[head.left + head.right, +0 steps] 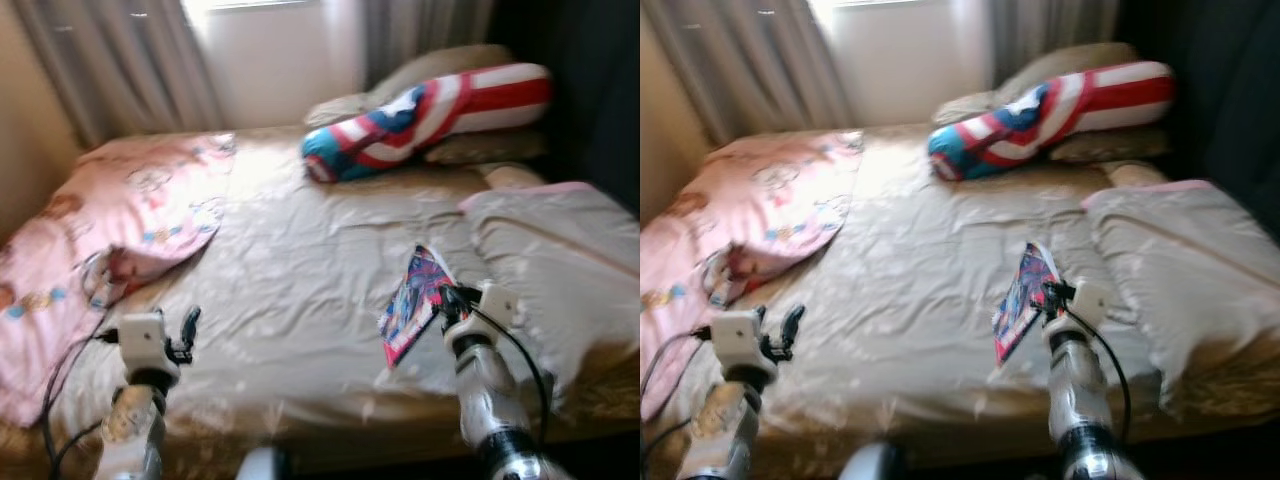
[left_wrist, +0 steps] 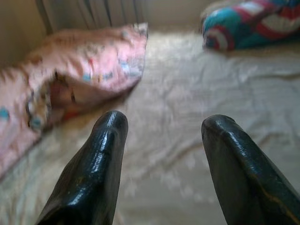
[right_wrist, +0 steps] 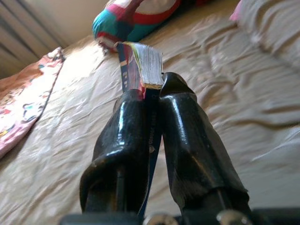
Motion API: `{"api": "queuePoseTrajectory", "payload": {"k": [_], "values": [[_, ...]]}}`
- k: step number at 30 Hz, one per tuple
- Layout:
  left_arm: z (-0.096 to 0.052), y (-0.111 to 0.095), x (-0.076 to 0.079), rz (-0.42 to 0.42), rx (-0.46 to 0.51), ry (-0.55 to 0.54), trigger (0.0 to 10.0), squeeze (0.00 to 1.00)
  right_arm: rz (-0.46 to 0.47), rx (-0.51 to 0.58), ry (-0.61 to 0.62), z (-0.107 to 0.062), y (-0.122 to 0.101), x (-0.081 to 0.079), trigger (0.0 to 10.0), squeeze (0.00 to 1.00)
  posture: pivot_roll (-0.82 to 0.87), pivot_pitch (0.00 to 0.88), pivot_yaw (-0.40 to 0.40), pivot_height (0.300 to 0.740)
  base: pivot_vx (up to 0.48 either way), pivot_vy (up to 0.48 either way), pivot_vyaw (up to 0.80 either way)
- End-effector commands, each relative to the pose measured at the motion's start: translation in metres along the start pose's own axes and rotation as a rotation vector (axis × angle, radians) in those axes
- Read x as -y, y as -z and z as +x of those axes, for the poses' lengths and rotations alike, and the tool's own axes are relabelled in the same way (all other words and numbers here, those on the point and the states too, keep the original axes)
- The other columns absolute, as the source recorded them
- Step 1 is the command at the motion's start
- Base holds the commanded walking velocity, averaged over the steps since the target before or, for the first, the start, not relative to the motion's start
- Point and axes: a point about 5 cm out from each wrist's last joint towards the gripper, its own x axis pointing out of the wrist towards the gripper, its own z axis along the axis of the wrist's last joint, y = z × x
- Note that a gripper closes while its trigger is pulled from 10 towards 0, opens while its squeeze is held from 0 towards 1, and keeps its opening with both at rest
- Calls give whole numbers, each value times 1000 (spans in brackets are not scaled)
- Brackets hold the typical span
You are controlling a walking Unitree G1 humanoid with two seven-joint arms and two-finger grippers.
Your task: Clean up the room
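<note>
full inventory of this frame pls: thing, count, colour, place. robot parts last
bed sheet: 1, beige, covers the bed, wrinkled
blanket: 1, pink with cartoon print, bunched on the bed's left side
bolster pillow: 1, red, white and blue with a star, at the head of the bed
beige pillows: at least 2, behind and under the bolster
pale blanket: 1, off-white with a pink edge, right side of the bed
book: 1, colourful cover, held above the sheet
curtains: grey, behind the bed by the window
left gripper: open, over the sheet near the blanket
right gripper: shut on the book
</note>
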Motion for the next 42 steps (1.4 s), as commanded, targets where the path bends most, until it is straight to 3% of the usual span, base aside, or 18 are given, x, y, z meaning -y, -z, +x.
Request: {"api": "queuePoseTrajectory", "payload": {"k": [1, 17, 42], "values": [[6, -10, -3, 15, 24, 4, 10000, 0, 21, 38, -46, 7, -9, -13, 10000, 0, 9, 9, 86, 646, 0, 0, 0], [4, -11, -6, 13, 19, -7, 10000, 0, 49, 33, -54, 6, -4, -12, 10000, 0, 18, 35, 74, 646, 0, 0, 0], [-1, -16, -3, 21, 27, 8, 10000, 0, 48, 43, -99, 7, -4, -20, 10000, 0, 28, 91, 76, 646, 231, 0, 0]]}}
